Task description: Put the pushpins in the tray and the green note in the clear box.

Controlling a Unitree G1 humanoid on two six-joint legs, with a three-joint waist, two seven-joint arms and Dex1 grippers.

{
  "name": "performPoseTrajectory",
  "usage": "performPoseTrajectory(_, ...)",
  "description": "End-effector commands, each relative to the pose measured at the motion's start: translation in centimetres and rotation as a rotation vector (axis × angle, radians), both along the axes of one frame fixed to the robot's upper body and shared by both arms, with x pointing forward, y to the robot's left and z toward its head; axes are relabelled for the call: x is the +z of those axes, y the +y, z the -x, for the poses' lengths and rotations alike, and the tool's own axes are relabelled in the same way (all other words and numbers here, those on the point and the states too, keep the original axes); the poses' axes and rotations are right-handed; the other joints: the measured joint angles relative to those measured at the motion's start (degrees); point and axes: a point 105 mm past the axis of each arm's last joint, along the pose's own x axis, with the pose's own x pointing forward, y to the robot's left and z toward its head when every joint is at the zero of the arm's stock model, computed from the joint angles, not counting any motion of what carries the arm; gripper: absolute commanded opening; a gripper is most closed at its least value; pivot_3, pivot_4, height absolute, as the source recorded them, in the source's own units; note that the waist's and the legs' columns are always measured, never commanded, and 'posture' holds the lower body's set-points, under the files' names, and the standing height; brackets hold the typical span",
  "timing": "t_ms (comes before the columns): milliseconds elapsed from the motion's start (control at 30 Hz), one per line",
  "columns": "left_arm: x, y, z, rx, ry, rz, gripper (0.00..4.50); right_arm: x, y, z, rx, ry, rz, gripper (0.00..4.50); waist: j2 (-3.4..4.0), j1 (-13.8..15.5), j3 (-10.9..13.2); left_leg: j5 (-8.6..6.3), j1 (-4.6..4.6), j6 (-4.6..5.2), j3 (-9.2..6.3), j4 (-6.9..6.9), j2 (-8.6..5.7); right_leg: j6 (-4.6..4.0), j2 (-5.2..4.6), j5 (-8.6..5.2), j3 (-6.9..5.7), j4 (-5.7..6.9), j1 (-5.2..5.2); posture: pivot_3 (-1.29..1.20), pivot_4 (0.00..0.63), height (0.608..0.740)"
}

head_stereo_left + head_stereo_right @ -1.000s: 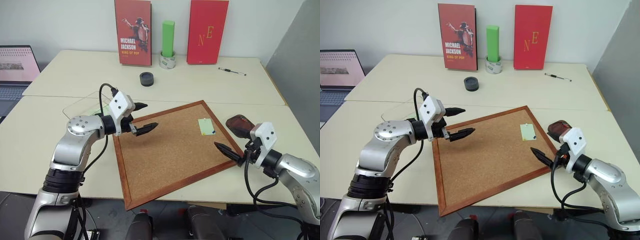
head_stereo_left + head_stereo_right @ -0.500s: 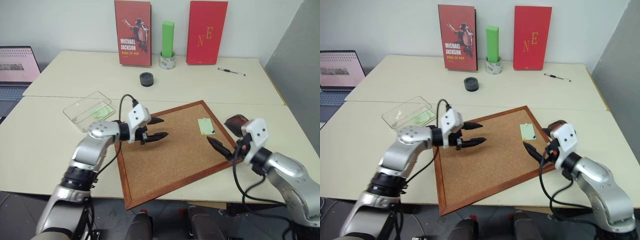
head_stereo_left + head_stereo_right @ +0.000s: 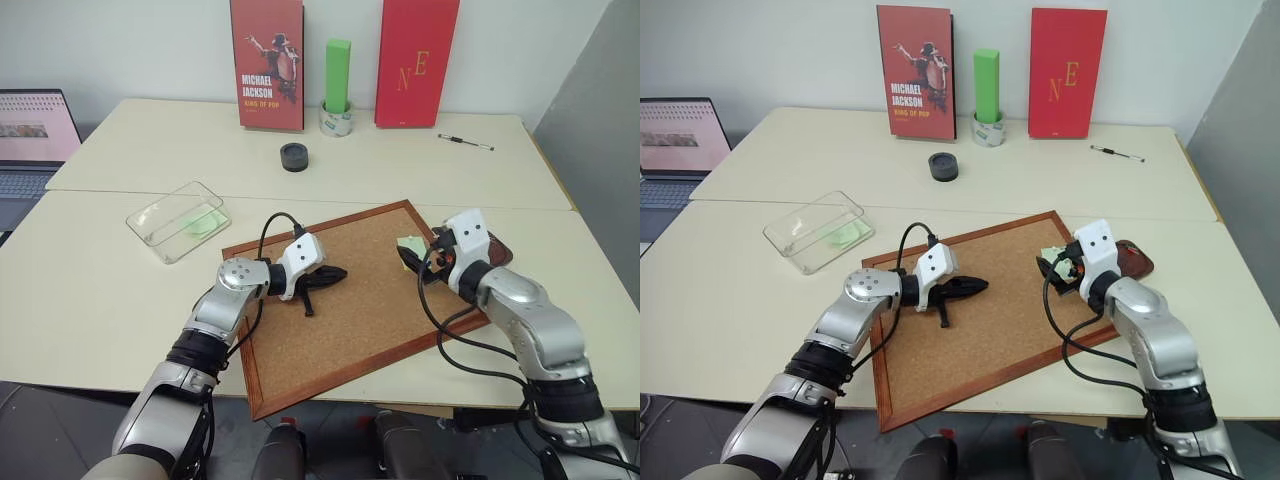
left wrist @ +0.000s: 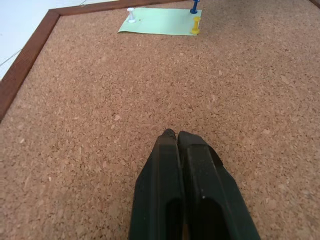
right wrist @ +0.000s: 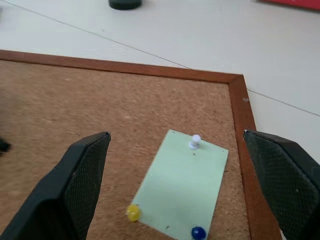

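Lying pinned by white, yellow and blue pushpins [image 5: 194, 142] at the far right corner of a corkboard [image 3: 340, 310] on the table [image 3: 90, 280], the green note [image 5: 182, 182] sits between the right gripper's [image 5: 175, 175] spread jaws, while the left gripper [image 4: 176, 136], jaws pressed together, rests mid-board.

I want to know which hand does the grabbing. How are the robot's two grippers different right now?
The left gripper is shut, fingers pressed together; the right gripper is wide open. The left one rests mid-corkboard on bare cork; the right one straddles the green note with its pushpins. Both have black fingers and hold nothing.
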Motion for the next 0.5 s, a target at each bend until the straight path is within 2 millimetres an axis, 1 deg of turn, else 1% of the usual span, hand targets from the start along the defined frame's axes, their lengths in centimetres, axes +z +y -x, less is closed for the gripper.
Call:
performPoseTrajectory(33,-1.0,0.2,0.1,-0.003,0.013,-0.037,0.19,0.8,0.1,-1.4,-0.013,-0.055,0.006,4.5,0.02,0.0,-0.02,0.0,0.01,0.0,0.0,0.01,0.0,0.01,0.0,0.01,0.0,0.01,0.0,0.0,0.15,0.74)
performPoseTrajectory(133,-1.3,0.3,0.4,-0.011,0.013,-0.046,0.19,0.4,0.1,-2.2,-0.018,-0.053,0.011,4.5,0.04,-0.02,-0.03,0.01,0.04,0.01,0.0,0.01,0.0,0.01,0.0,0.01,0.0,0.04,0.02,0.0,0.15,0.74)
performPoseTrajectory(300,-1.6,0.4,0.7,-0.014,0.016,-0.051,0.19,0.2,0.1,-2.7,-0.02,-0.061,0.02,4.5,0.08,-0.04,-0.05,0.01,0.05,0.01,0.0,-0.01,-0.01,0.01,0.0,0.01,0.01,0.06,0.02,0.0,0.15,0.74)
performPoseTrajectory(333,-1.6,0.4,0.8,-0.014,0.016,-0.051,0.1,0.1,0.1,-2.8,-0.021,-0.063,0.02,4.16,0.08,-0.04,-0.05,0.01,0.05,0.01,0.0,-0.02,-0.01,0.0,0.0,0.01,0.01,0.06,0.01,0.0,0.15,0.74)
performPoseTrajectory(367,-1.6,0.4,0.9,-0.014,0.016,-0.052,0.1,0.1,0.0,-2.9,-0.024,-0.065,0.023,4.09,0.09,-0.06,-0.06,0.01,0.04,0.01,0.0,-0.02,-0.01,0.0,0.0,0.01,0.01,0.06,0.01,0.0,0.15,0.74)
performPoseTrajectory(500,-1.7,0.7,1.2,-0.01,0.016,-0.056,0.1,-0.2,0.2,-3.2,-0.018,-0.067,0.029,3.18,0.1,-0.08,-0.07,0.01,0.05,0.01,0.0,-0.02,0.0,0.0,0.0,0.01,0.01,0.06,0.01,0.0,0.15,0.74)
